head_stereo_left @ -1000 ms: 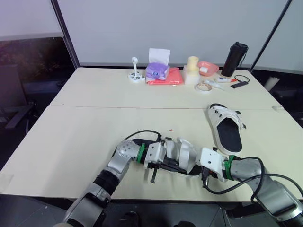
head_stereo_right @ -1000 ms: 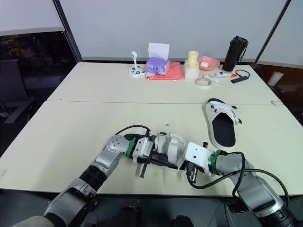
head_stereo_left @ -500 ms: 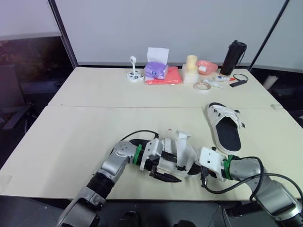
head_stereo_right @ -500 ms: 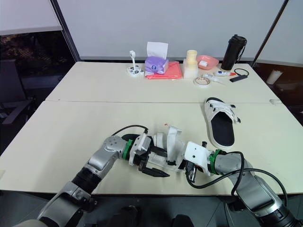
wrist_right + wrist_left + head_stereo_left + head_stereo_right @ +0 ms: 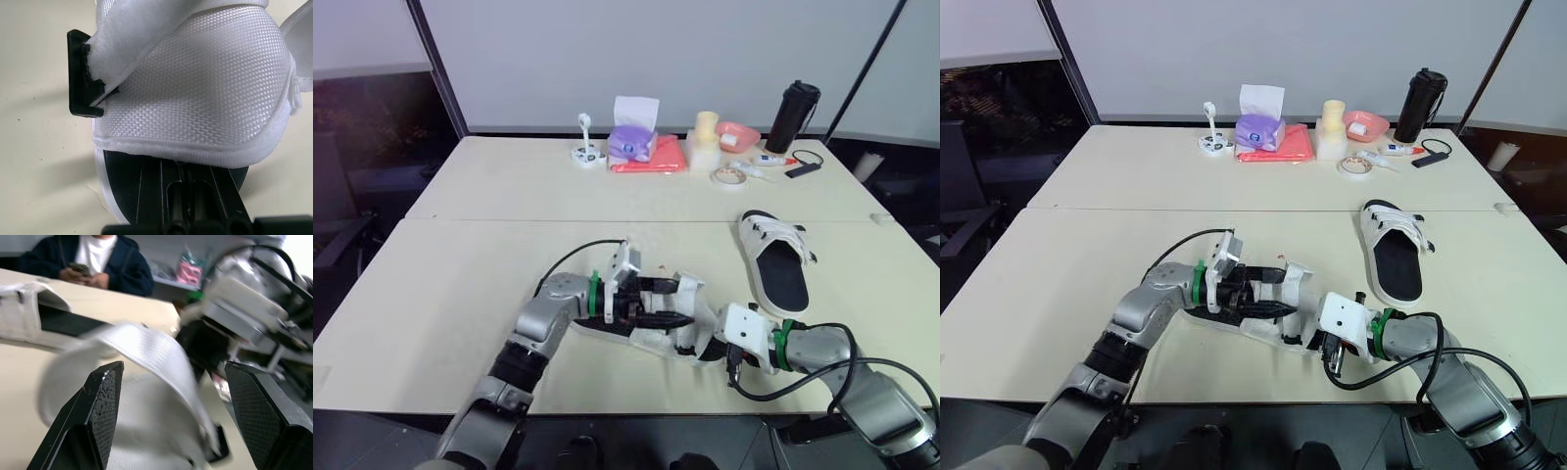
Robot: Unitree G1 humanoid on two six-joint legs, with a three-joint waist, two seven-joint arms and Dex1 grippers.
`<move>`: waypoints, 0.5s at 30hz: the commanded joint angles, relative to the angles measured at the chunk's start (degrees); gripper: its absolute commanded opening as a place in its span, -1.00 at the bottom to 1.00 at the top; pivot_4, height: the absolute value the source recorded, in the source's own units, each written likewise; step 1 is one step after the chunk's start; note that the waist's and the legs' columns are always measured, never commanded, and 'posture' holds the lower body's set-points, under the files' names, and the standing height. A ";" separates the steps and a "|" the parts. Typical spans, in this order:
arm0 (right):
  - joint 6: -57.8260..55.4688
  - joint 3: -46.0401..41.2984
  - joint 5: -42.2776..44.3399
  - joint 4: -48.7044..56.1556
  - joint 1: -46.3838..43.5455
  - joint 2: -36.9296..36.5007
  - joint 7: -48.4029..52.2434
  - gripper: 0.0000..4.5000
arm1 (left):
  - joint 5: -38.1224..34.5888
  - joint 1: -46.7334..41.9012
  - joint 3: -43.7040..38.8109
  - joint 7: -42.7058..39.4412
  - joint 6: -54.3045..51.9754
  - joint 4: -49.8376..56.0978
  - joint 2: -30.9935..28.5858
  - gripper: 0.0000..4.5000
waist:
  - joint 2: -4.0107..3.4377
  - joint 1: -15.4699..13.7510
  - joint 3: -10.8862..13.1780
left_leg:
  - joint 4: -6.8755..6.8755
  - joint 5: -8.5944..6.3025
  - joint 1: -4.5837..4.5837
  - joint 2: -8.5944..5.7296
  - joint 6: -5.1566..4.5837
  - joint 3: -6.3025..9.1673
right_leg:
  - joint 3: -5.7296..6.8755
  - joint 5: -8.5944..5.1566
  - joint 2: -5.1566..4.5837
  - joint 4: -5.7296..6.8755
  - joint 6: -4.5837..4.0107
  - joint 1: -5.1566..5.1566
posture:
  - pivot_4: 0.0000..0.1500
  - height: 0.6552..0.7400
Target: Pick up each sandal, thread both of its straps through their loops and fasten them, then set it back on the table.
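near sandal [image 5: 671,338]: at the front of the counter [image 5: 450,284], between the two arms. left gripper [image 5: 173,368]: fingers spread wide over the sandal, with a white strap [image 5: 146,350] arching between them; the blurred wrist view suggests it touches neither. right gripper [image 5: 188,183]: fingers pressed together, tips on the black insole at the edge of the white upper. a black loop [image 5: 80,73] sits beside the strap fold. second sandal [image 5: 776,262]: flat on the counter, further right and well apart. a seated person [image 5: 93,257] holds a phone beyond the counter.
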State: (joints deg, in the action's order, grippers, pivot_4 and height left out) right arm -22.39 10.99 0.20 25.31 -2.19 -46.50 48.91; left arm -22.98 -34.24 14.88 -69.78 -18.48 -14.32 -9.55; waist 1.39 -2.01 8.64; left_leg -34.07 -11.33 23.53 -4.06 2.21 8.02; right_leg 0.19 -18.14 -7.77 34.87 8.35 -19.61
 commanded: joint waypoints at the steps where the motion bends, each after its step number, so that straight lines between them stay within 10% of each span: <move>1: -2.52 4.68 -2.34 -5.43 2.64 -0.12 0.89 -1.00 | -0.67 -1.57 -0.35 0.29 -1.21 -0.68 1.37 0.50 | 0.00 0.01 0.04 | 0.01 0.00 0.00 0.00 0.00 -0.01 | 0.00 0.00 0.01 0.00 0.00 -0.01 | 1.00 1.00; 5: -2.48 4.44 -2.41 -5.44 3.06 -0.29 0.73 -1.00 | -1.62 -2.37 0.33 -1.79 -4.62 -0.95 1.54 0.40 | 0.03 -0.06 0.08 | 0.01 0.00 0.00 0.00 0.00 -0.01 | 0.01 0.01 0.04 0.00 0.00 -0.02 | 1.00 1.00; 12: -2.58 4.25 -2.41 -5.22 3.49 -0.30 0.43 -1.00 | -3.50 -1.24 2.04 -5.72 -12.25 3.32 -0.80 -0.97 | 0.05 -0.01 0.11 | 0.01 -0.01 0.00 0.02 0.01 -0.02 | 0.01 0.00 0.03 0.00 0.00 -0.02 | 1.00 1.00; 15: -2.61 4.23 -2.40 -5.33 3.40 -0.28 0.39 -1.00 | -3.87 -0.71 2.93 -6.83 -14.15 4.94 -2.05 -0.97 | 0.05 -0.01 0.11 | 0.01 -0.01 0.00 0.03 0.01 -0.02 | 0.00 0.00 0.02 0.00 -0.01 -0.02 | 1.00 1.00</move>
State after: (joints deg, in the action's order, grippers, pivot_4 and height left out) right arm -22.15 10.98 0.17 25.32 -2.06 -46.50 48.74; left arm -25.68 -35.24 17.23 -75.59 -31.83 -11.81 -11.46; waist 1.44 -2.03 8.75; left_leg -34.06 -11.34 23.54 -4.02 2.22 8.01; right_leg 0.18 -18.14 -7.75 34.86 8.34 -19.63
